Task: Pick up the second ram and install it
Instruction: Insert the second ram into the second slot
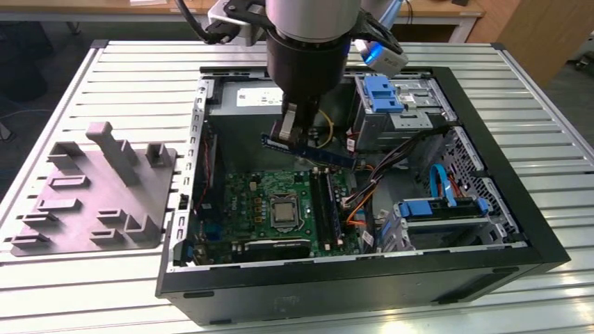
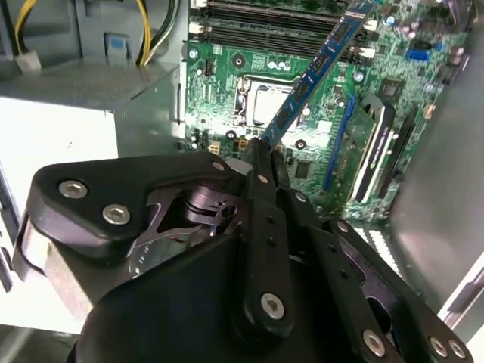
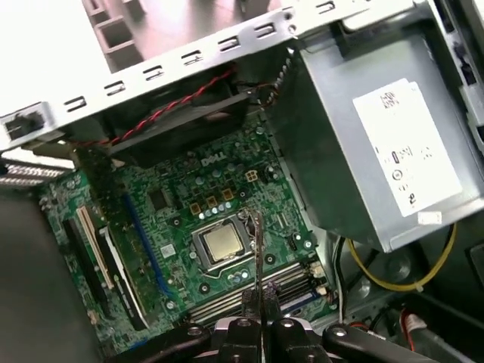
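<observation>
My pincer (image 1: 291, 131) is clamped on one end of the ram (image 1: 311, 151), which hangs inside the case (image 1: 352, 287), at 1 o'clock from the CPU (image 1: 281, 209) in the exterior view. It sits crosswise to the slots (image 1: 325, 200), so I'd square it up before pressing down.

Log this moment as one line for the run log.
hand: shut on second ram | second ram: held in air over motherboard, not seated | place: inside open computer case
</observation>
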`<state>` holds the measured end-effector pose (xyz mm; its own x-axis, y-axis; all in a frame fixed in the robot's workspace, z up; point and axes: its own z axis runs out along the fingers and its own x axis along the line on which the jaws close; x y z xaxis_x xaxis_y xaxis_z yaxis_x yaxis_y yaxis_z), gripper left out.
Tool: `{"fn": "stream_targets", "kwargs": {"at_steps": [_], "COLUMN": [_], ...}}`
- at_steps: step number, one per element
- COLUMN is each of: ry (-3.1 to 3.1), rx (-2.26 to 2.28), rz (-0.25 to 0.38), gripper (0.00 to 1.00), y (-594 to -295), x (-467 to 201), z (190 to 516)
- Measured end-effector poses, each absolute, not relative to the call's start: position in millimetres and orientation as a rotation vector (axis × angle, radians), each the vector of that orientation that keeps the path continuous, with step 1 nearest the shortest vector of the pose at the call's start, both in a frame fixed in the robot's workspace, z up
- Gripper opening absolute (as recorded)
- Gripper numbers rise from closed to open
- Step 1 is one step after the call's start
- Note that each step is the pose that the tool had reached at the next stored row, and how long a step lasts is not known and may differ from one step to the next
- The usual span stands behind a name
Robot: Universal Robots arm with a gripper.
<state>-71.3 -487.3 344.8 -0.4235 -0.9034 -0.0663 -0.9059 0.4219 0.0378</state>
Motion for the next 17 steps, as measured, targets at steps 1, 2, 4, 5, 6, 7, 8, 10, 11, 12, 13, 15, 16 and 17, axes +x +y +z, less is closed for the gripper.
{"fn": "stream_targets", "kwargs": {"at_steps": [1,2,4,5,6,7,8,10,11,12,13,15,16,17], "ry": [2.633,2.647,2.675,2.688,2.703,2.715,2.728,2.753,2.766,2.778,2.79,2.813,2.824,2.835], "rx": [-1.643,-1.619,-1.57,-1.546,-1.52,-1.495,-1.47,-1.421,-1.396,-1.37,-1.343,-1.292,-1.267,-1.241], "rz": [0.104,0.104,0.103,0.102,0.101,0.101,0.1,0.099,0.099,0.098,0.097,0.096,0.095,0.095], "gripper": [0.13,0.13,0.13,0.13,0.13,0.13,0.13,0.13,0.13,0.13,0.13,0.13,0.13,0.13], "y": [-487.3,-487.3,-487.3,-487.3,-487.3,-487.3,-487.3,-487.3,-487.3,-487.3,-487.3,-487.3,-487.3,-487.3], "x": [-71.3,-71.3,-71.3,-71.3,-71.3,-71.3,-71.3,-71.3,-71.3,-71.3,-71.3,-71.3,-71.3,-71.3], "z": [344.6,344.5,344.1,343.9,343.8,343.6,343.4,343.1,342.9,342.8,342.6,342.4,342.3,342.1]}}
